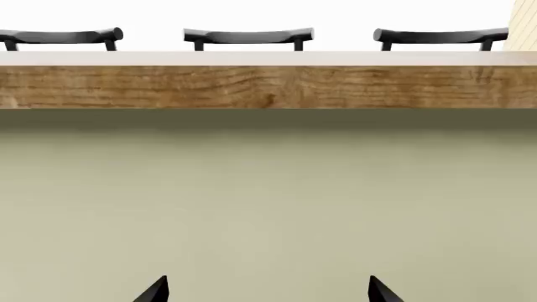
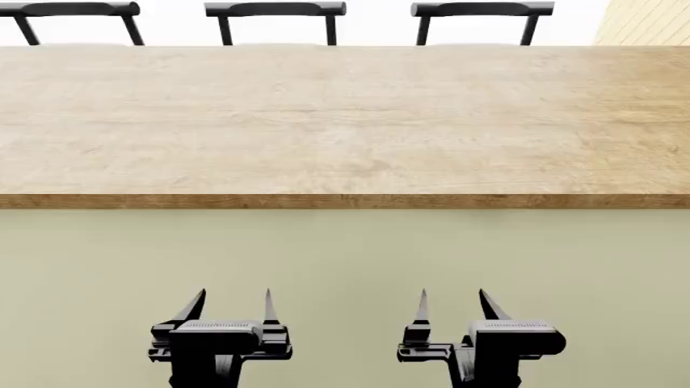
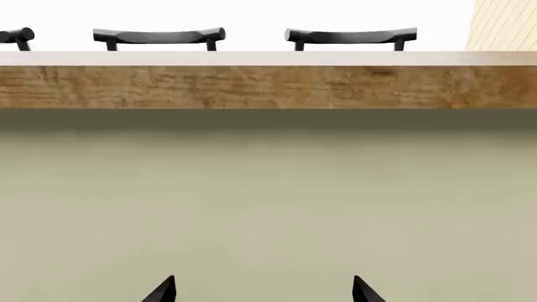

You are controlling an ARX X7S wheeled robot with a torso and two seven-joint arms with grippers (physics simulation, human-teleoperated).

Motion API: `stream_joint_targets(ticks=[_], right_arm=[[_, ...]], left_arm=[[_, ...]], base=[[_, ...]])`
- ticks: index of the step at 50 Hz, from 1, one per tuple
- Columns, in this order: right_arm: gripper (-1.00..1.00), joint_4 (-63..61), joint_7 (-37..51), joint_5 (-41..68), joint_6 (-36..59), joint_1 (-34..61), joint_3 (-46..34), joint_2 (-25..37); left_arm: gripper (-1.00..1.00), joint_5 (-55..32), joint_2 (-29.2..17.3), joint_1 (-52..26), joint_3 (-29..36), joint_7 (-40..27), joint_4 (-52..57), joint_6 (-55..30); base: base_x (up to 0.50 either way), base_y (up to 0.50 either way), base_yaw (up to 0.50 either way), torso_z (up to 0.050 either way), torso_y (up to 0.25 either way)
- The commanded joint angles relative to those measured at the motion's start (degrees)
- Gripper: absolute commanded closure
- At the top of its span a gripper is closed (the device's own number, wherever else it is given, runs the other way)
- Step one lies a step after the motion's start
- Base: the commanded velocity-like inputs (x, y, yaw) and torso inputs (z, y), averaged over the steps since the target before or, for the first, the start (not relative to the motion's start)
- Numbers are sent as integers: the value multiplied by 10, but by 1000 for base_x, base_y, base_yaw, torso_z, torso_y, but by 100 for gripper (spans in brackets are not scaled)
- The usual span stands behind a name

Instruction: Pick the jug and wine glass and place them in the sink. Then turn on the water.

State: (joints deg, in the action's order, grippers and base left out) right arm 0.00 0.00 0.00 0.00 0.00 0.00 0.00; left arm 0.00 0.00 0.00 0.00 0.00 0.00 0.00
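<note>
A long wooden countertop (image 2: 345,121) with a pale, weathered grain fills the upper half of the head view, its darker front edge running straight across, and below it drops a flat sage-green cabinet front (image 2: 345,259). Beyond the far edge, at twelve o'clock, the black curved backs of three chairs (image 2: 275,10) stand in a row against a white background, and a strip of pale slatted wall (image 2: 647,20) shows at about one o'clock. The left gripper (image 2: 229,305) hangs low at seven o'clock in the head view, in front of the cabinet front and below the counter edge, its two thin black fingers pointing up toward the counter and spread apart with nothing between them. The right gripper (image 2: 453,305) sits at five o'clock, level with the left, its fingers likewise parted and holding nothing. Each wrist view shows only the two dark fingertips (image 1: 155,290) (image 3: 161,290), well apart, facing the green panel with the counter's edge above. The jug, the wine glass and the sink appear in none of the three views, so their place cannot be told.
</note>
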Motion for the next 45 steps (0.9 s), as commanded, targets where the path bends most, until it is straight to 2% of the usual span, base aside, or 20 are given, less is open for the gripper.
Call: stream_joint_targets(ticks=[1, 8, 45], right_arm=[[-100, 0, 12, 7, 1, 1, -11, 9], [-100, 5, 26, 20, 4, 4, -30, 21], [-100, 17, 58, 59, 5, 10, -65, 50]], left_arm=[[-100, -6, -9, -1, 11, -13, -3, 3], [-100, -20, -23, -6, 25, -24, -13, 10], [-100, -45, -54, -8, 65, -53, -15, 4]], base=[[0, 0, 0, 0, 0], [0, -16, 0, 50, 0], [0, -500, 0, 50, 0]])
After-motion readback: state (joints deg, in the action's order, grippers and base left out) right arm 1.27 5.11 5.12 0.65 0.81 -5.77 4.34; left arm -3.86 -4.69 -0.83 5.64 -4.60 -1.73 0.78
